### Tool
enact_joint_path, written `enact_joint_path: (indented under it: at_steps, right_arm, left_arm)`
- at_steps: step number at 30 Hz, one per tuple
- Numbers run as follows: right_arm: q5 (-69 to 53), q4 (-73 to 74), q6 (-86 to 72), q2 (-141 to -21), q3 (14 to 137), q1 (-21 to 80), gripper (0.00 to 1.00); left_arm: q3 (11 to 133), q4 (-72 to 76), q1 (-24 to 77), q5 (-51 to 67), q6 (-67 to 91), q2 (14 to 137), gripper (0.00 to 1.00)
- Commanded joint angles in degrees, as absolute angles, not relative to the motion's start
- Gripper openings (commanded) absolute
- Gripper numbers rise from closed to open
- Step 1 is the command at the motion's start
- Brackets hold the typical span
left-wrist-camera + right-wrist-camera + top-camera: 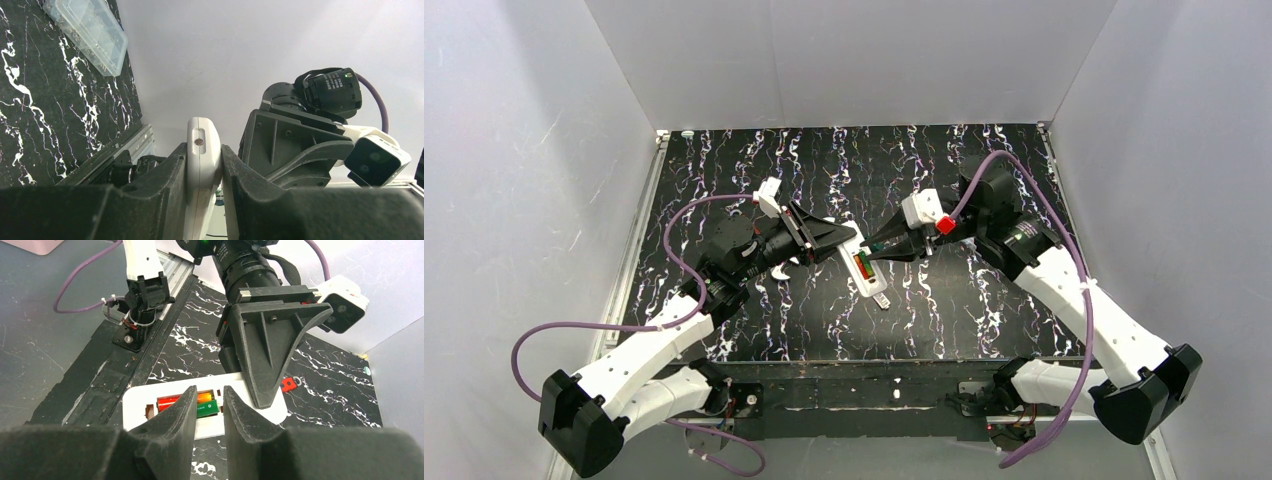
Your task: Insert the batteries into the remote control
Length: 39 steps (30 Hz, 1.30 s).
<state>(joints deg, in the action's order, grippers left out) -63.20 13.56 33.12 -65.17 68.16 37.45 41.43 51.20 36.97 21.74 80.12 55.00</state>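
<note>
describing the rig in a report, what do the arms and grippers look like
Both the left arm and right arm have white shells with black joints, each trailed by a purple cable. The left gripper and right gripper are black with wedge-shaped fingers. A white camera box sits on each wrist; the right carries a red block.

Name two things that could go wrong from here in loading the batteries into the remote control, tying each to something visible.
1. The left pincer clamps only one end of the remote control, so a downward push from the right pincer might tip it or make it slip.
2. The right pincer's fingers hover close over the batteries lying in the bay. A nudge could pop one out or jam it crooked.
</note>
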Motion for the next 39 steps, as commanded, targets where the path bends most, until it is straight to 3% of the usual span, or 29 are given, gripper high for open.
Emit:
enact_joint_path:
  at_steps: [1, 39]
  right_arm:
    - [-64.4, 13.5, 32.6, -65.8, 71.3, 37.2, 0.33]
    - [-64.6, 18.9, 35.6, -68.2, 72.6, 37.2, 0.24]
  left_arm:
    - [44.1, 56.9, 37.2, 23.7, 80.2, 53.7, 0.00]
    - [44.1, 56.5, 37.2, 23.5, 80.3, 53.8, 0.00]
